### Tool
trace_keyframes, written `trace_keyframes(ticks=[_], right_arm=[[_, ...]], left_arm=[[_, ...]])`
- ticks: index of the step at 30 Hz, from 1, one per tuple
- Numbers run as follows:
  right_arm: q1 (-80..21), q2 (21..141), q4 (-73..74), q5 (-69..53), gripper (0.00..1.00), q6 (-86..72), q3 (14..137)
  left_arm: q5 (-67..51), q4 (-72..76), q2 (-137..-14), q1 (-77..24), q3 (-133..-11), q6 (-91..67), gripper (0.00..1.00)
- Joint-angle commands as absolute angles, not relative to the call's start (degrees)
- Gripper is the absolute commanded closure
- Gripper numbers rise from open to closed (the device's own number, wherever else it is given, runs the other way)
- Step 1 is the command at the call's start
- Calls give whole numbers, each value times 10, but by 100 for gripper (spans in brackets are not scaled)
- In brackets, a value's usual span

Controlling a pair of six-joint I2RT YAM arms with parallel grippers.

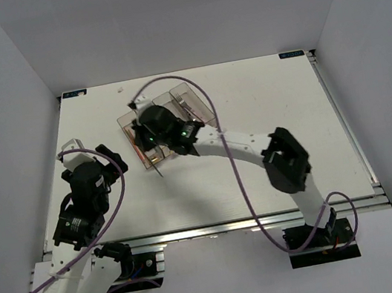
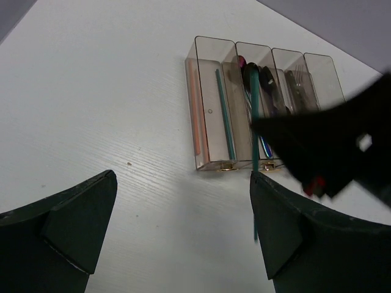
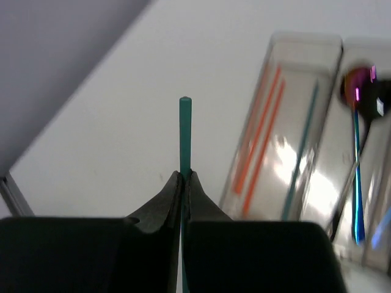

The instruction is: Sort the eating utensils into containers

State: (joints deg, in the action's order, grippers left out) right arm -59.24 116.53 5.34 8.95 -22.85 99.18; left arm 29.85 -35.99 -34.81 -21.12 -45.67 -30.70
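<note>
The containers (image 1: 203,108) sit on the tabletop (image 1: 272,195) toward the far edge, a little left of its middle: four narrow clear bins joined in a row. The right arm reaches across from the near right to the near end of that row. The right gripper (image 3: 183,178) is pinched tight on a teal chopstick (image 3: 185,128), whose tip stands clear above the fingertips. From the left wrist camera, this chopstick crosses the near end of the row about where the first and second bins meet. One end of it pokes out over bare tabletop toward the near edge. Whether it touches a bin I cannot tell.

The bin nearest the left edge holds two orange chopsticks (image 2: 197,116) and another teal chopstick (image 2: 225,116), lying lengthwise. The next bin holds an iridescent spoon (image 3: 357,85) with a blue handle, among darker pieces. What lies in the two further bins is too dark to make out.

The left gripper (image 2: 183,183) hangs over the left part of the tabletop, well apart from the containers. Its fingers are spread wide and hold nothing.
</note>
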Motion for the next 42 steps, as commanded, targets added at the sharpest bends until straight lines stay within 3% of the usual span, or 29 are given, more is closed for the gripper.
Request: trace_keyframes(ticks=[1,4,9,16,24,28,29,32,33,34,37,38,42], right_arm=[[-575,1259,54,60,100,-127,1178],[-564,1318,33,98,100,-121,1251],[-539,1325,-125,127,100,-98,1192],[-521,1388,-117,111,100,-89,1267],[-522,1339,-155,101,100,-117,1140],[-526,1328,-142,97,93,-118,1143],[-527,1329,-137,96,90,-119,1149],[-529,1311,-109,103,58,-123,1161],[-530,1301,-103,107,39,-125,1157],[-531,1273,-98,118,30,-126,1144],[-532,1194,-61,162,19,-127,1107],[-532,1166,-46,176,11,-126,1092],[-532,1005,66,269,11,-122,957]], left_arm=[[305,-361,-346,-214,-456,-307,2],[303,-361,-352,-214,-457,-307,2],[300,-361,-358,-214,-457,-305,2],[300,-359,-349,-214,-456,-305,2],[301,-360,-354,-214,-457,-305,2],[302,-360,-352,-214,-457,-306,2],[304,-361,-353,-214,-458,-307,2],[308,-363,-354,-214,-458,-308,2],[315,-366,-354,-214,-458,-308,2],[320,-366,-355,-214,-460,-310,2],[344,-374,-363,-214,-465,-317,2],[352,-377,-367,-214,-471,-319,2],[425,-421,-394,-212,-493,-347,2]])
